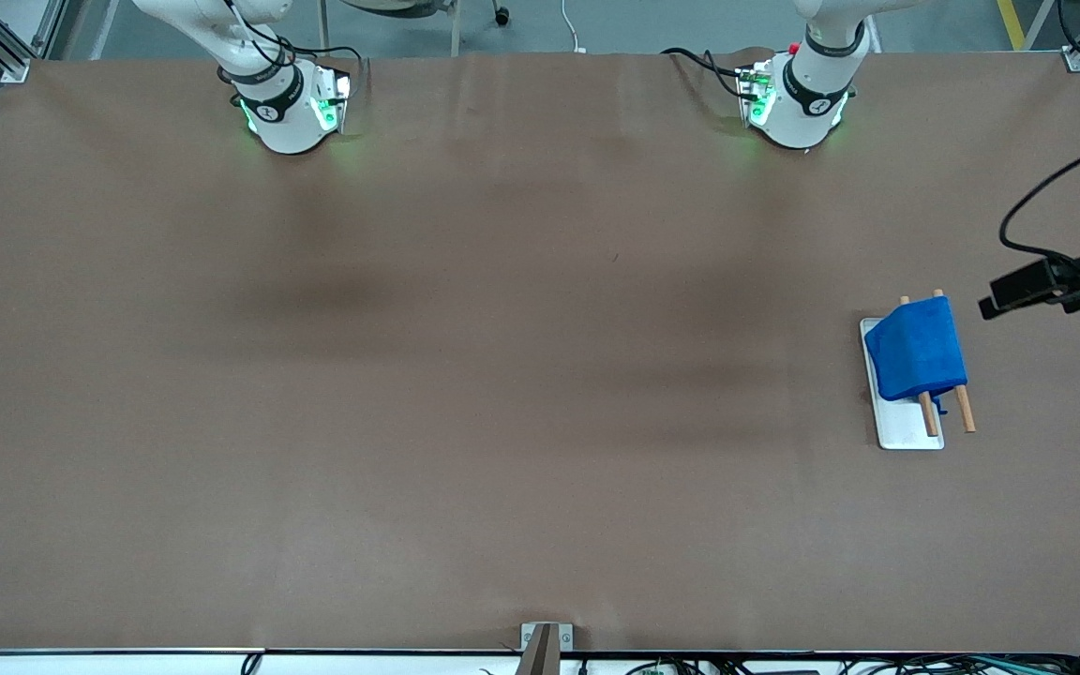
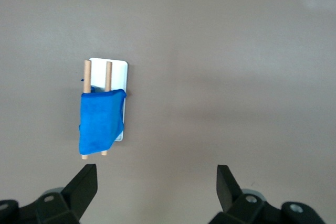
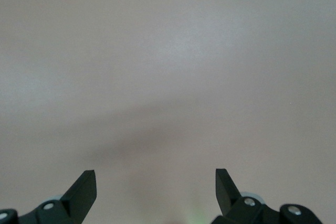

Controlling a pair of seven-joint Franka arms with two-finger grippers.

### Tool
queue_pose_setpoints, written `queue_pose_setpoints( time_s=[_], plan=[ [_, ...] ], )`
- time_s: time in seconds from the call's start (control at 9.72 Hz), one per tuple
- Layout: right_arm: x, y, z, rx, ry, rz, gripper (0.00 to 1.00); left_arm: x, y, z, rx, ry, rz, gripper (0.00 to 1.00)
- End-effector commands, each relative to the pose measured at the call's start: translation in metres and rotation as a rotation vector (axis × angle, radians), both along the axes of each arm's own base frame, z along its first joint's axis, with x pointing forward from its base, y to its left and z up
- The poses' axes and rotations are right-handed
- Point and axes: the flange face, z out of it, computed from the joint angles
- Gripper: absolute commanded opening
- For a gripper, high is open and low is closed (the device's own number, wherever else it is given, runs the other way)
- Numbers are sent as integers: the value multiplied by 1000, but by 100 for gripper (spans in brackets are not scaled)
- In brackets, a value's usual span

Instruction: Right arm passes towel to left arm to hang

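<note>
The blue towel (image 1: 917, 349) hangs folded over two wooden rods (image 1: 965, 410) of a small rack with a white base (image 1: 910, 433), toward the left arm's end of the table. In the left wrist view the towel (image 2: 100, 121) drapes over the rods (image 2: 87, 72) far below my left gripper (image 2: 155, 174), which is open and empty, high above bare table beside the rack. My right gripper (image 3: 155, 177) is open too, with nothing between its fingers, above bare brown table. In the front view the right arm's base (image 1: 292, 108), the left arm's base (image 1: 798, 103) and my left gripper show.
My left gripper juts in over the table's edge at the left arm's end, close to the rack. The brown table cover (image 1: 502, 375) stretches flat between the arms' bases and the front edge. A small metal bracket (image 1: 545, 642) sits at the front edge.
</note>
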Motion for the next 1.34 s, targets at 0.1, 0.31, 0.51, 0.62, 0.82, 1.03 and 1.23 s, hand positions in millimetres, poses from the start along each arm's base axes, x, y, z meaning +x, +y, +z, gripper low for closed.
queue_pose_setpoints(
  time_s=[0.1, 0.31, 0.51, 0.62, 0.82, 1.03, 1.23],
  plan=[
    [-3, 2, 0, -12, -1, -3, 100, -57, -43, -29, 84, 36, -36, 100],
    [-3, 1, 0, -12, -1, -5, 100, -85, -49, -23, 99, 35, -59, 100],
    [-3, 3, 0, -12, -1, -1, 100, -93, -41, -12, 104, 33, -83, 100],
    [-3, 2, 0, -12, -1, -3, 100, -92, -26, -8, 101, 26, -112, 100],
    [-3, 2, 0, -11, -2, -3, 100, -95, -12, 2, 99, 5, -165, 100],
    [-3, 1, 1, -11, -3, -4, 100, -99, -16, 5, 102, -4, -143, 100],
    [-3, 1, 1, -11, -5, -4, 100, -99, -15, 5, 104, 10, -135, 100]
  ],
)
